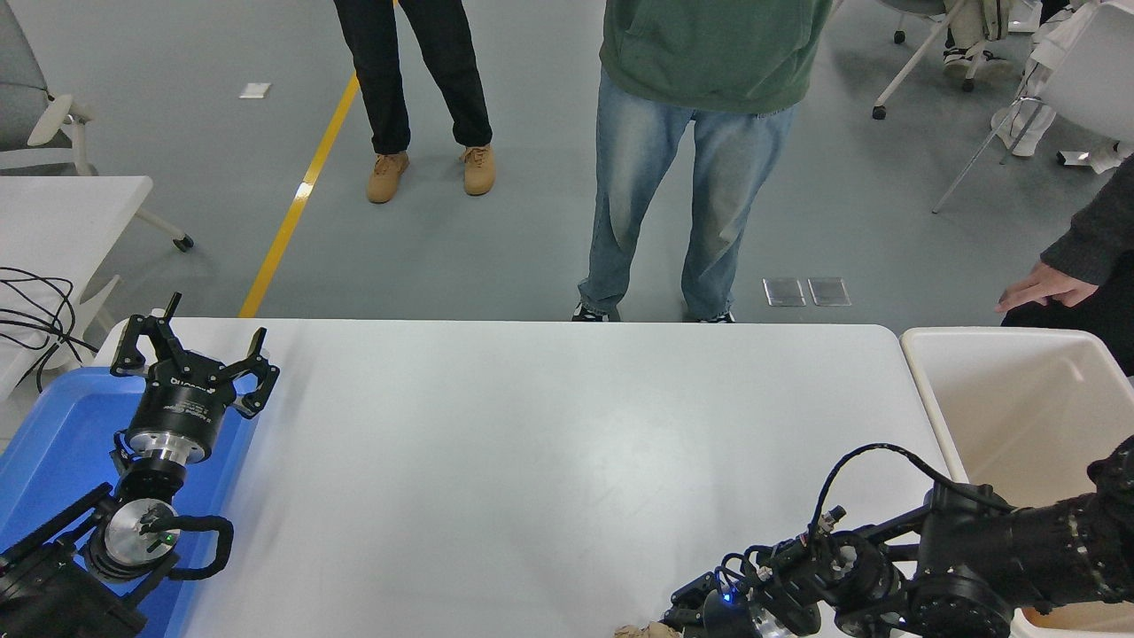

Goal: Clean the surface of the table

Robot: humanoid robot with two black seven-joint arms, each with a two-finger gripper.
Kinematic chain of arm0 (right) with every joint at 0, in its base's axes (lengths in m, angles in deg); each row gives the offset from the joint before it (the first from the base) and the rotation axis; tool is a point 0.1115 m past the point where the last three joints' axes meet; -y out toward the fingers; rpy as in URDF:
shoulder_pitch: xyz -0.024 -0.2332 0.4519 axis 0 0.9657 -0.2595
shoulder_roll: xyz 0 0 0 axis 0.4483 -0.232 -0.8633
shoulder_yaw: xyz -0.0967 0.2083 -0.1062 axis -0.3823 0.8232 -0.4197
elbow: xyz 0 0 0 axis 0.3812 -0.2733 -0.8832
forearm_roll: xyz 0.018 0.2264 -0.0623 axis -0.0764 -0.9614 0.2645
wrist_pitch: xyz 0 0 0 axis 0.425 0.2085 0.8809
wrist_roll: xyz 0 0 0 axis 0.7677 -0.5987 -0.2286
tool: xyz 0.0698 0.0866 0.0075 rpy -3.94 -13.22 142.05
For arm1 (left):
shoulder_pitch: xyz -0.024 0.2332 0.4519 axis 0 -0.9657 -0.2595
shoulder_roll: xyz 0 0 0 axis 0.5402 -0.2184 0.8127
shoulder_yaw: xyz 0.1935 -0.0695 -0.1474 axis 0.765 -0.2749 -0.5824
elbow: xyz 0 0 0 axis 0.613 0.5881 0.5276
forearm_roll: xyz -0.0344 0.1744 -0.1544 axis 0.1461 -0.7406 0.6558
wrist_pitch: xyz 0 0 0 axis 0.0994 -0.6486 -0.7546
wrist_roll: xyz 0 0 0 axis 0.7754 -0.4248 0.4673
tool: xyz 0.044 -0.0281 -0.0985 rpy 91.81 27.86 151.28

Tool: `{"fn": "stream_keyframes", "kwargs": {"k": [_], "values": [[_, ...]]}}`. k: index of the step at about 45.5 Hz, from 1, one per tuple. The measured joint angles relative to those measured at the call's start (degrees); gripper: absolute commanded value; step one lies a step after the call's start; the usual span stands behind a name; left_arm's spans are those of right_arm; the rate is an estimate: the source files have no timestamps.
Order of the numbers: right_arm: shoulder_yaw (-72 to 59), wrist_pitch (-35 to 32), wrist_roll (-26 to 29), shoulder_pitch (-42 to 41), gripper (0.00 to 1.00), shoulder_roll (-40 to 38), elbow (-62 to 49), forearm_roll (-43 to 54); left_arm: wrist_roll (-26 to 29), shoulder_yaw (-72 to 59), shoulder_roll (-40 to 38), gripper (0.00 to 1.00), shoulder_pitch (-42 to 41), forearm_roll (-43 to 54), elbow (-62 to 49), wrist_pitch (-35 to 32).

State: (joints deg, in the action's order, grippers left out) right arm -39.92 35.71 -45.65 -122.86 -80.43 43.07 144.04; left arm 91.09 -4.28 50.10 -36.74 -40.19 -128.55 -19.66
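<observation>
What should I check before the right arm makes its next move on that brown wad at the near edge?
1. Wad in view: not ok, only a sliver shows at the bottom edge.
2. Right gripper open or shut: cannot tell, it is cut off by the frame.
3. Table otherwise free of litter: ok.
4. White bin beside the table's right end: ok, open at the top.
5. Left gripper out of the way: ok, parked open over the blue tray.
6. Person's hand away from the arm: ok, it is beyond the bin's far rim.
</observation>
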Motion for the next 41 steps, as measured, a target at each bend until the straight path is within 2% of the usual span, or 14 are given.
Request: {"fn": "stream_keyframes", "kwargs": {"k": [12, 26, 41], "values": [[1.3, -1.4, 0.0, -1.3, 0.0, -2.3, 1.1, -1.6, 0.0, 0.0, 0.0, 0.99, 0.0, 0.0, 0.0, 0.0], [4.2, -4.9, -1.5, -7.2, 0.0, -9.3, 6.5, -6.1, 0.0, 0.0, 0.0, 0.99, 0.0, 0.0, 0.0, 0.0], [7.2, -10.4, -5.0, -17.9, 0.0, -18.5, 11.7, -20.1, 0.0, 0.0, 0.0, 0.99, 0.0, 0.0, 0.0, 0.0]]}}
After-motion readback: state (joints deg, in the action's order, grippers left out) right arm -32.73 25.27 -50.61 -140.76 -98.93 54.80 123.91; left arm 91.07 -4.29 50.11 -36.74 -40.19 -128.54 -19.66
